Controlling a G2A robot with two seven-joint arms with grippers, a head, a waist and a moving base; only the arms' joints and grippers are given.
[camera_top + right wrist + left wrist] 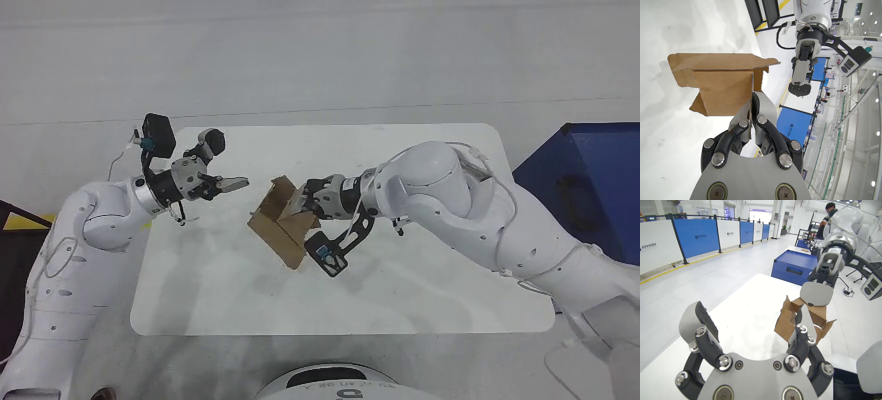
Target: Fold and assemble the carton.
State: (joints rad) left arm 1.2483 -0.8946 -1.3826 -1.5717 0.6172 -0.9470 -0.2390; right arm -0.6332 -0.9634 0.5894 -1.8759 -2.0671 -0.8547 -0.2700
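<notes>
Right gripper [753, 98]: mine, pressed together on one wall of the carton [719, 83], pinching its edge. Carton: brown, half-formed, flaps splayed (mouth open toward my other arm), at the middle of the table [420, 280]. Left gripper [750, 308]: spread wide, near the carton, not touching.

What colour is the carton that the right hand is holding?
The carton is plain brown cardboard, clearest in the right wrist view.

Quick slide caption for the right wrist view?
Half-folded carton pinched at one wall by the right pincer over the table; left pincer apart beyond.
</notes>
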